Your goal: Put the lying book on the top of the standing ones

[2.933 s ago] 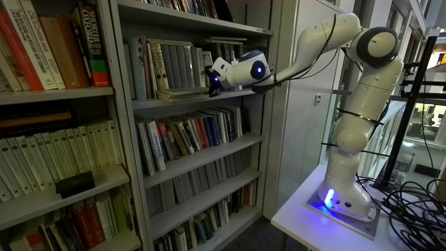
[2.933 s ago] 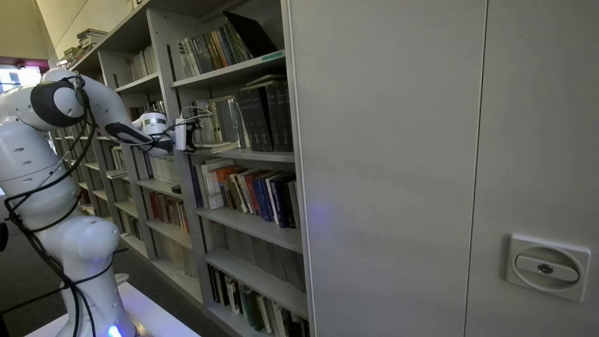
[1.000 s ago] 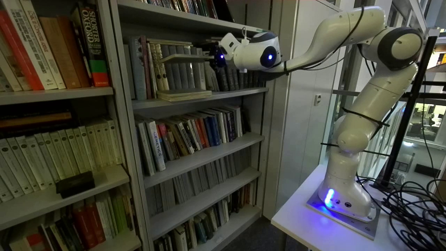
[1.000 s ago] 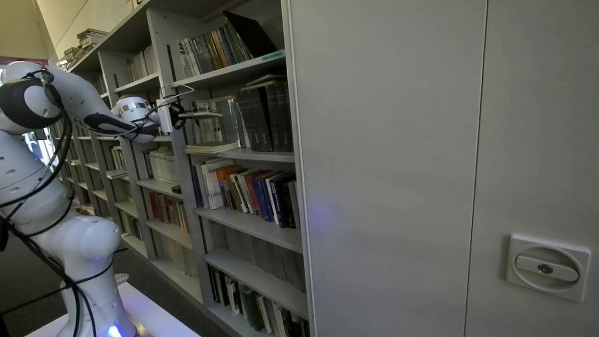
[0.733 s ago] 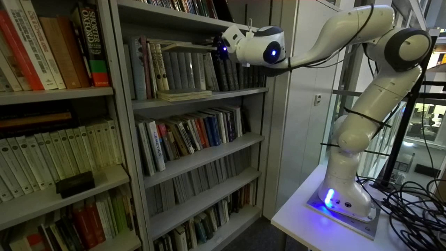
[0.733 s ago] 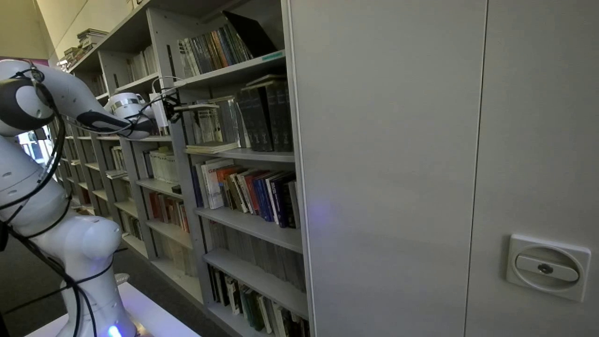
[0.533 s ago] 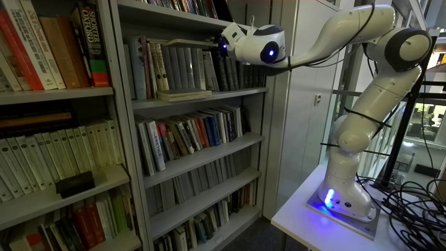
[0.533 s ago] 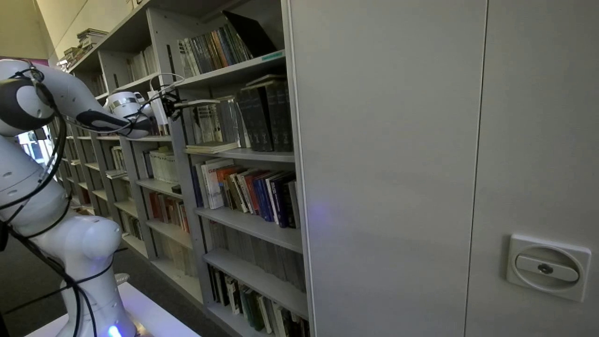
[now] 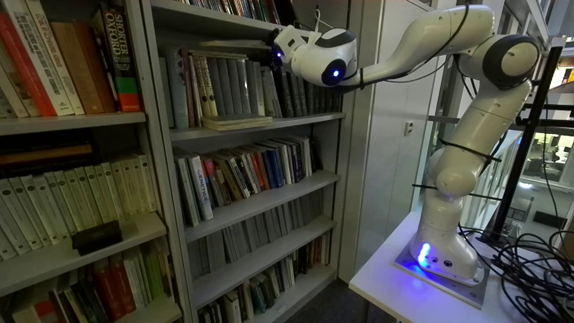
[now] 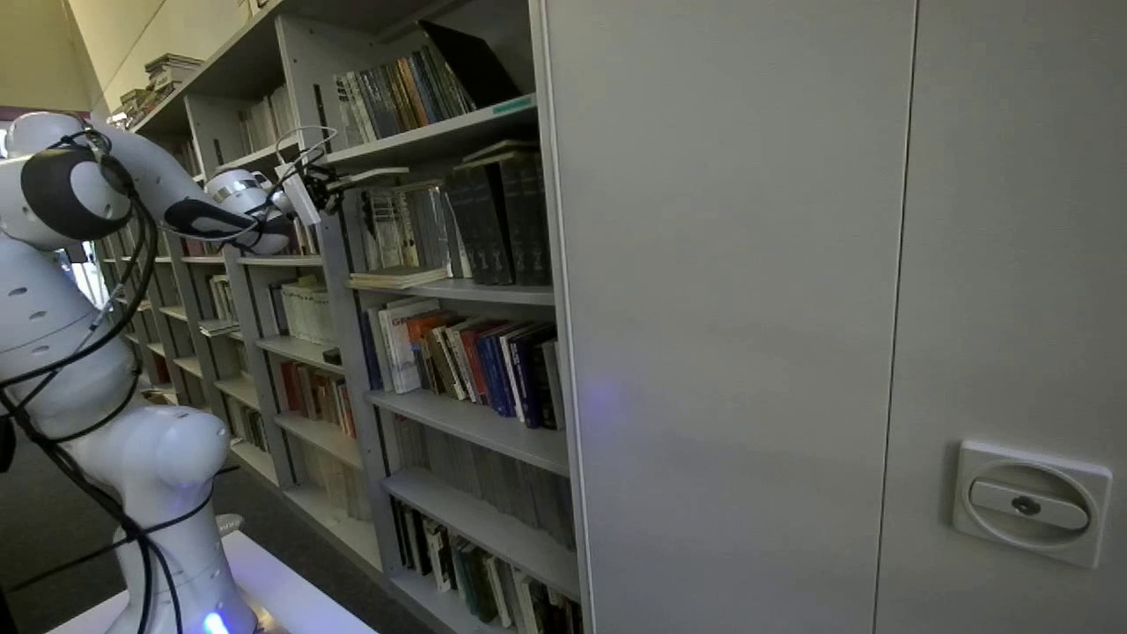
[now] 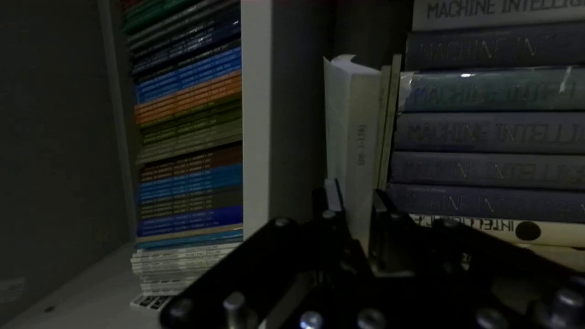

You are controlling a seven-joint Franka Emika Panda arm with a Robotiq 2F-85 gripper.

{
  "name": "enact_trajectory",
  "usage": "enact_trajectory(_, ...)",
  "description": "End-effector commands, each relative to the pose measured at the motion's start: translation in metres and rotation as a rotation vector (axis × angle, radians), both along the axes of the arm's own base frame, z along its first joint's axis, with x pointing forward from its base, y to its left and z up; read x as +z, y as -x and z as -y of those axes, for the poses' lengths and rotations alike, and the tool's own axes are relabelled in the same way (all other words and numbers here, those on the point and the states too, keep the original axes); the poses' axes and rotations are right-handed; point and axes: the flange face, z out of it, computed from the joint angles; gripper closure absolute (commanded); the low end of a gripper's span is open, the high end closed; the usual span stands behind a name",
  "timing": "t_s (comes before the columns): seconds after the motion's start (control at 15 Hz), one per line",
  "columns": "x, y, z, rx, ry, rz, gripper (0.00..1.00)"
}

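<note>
Book (image 9: 233, 43), a thin, pale, stiff-looking slab, sits pinched in my narrow claw (image 11: 357, 201), held roughly level above the standing books (image 9: 231, 87), whose grey spines look smooth, one in a glossy sleeve. My wrist view alone reveals the curled lip at the slab's far end, tiny print along its papery spine, and MACHINE INTELLIG lettering on the standing books; only the exterior views show the low pale pile (image 9: 237, 122) lying flat before the standing books.
</note>
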Motion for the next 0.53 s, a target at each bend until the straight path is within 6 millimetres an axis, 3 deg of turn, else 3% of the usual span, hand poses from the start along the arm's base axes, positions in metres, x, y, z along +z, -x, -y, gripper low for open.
enact_trajectory(0.0,0.014,-0.011,-0.02,0.08,0.042,0.103,0.96)
enact_trajectory(0.47,0.005,-0.063,-0.018,0.106,-0.036,0.093,0.96)
